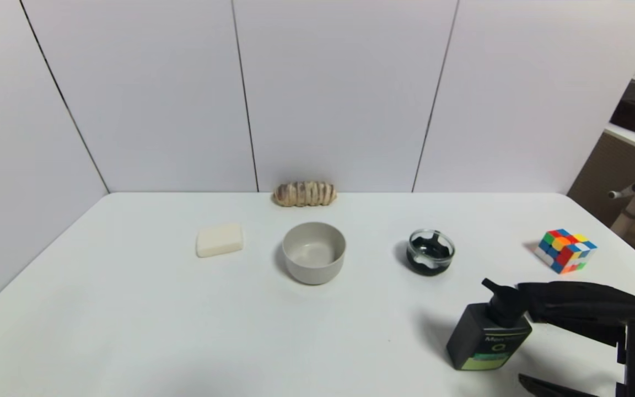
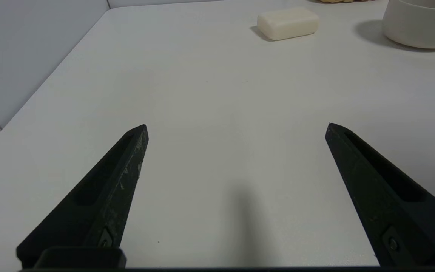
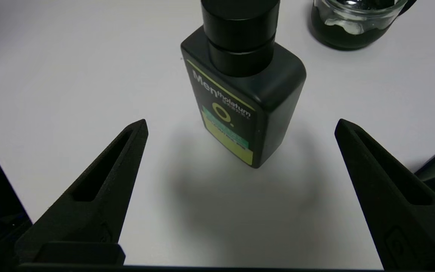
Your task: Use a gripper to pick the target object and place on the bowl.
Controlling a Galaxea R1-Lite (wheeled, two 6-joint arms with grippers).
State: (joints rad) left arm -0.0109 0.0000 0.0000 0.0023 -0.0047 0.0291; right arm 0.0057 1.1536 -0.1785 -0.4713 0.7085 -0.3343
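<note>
The black pump bottle (image 1: 487,337) with white "Men" lettering and a green label stands upright at the table's front right. It also shows in the right wrist view (image 3: 246,94). My right gripper (image 1: 529,351) is open and empty just right of the bottle. In the right wrist view the gripper (image 3: 240,124) has its fingertips wide apart, with the bottle just ahead of them and apart from both. The grey-beige bowl (image 1: 314,252) sits empty at the table's middle. My left gripper (image 2: 236,126) is open and empty over bare table at the front left, out of the head view.
A long black pouch (image 1: 582,300) lies beside my right gripper on its far side. A glass dish (image 1: 430,252) with dark contents stands right of the bowl, a soap bar (image 1: 219,240) left of it and a bread loaf (image 1: 305,194) behind it. A colour cube (image 1: 565,251) sits far right.
</note>
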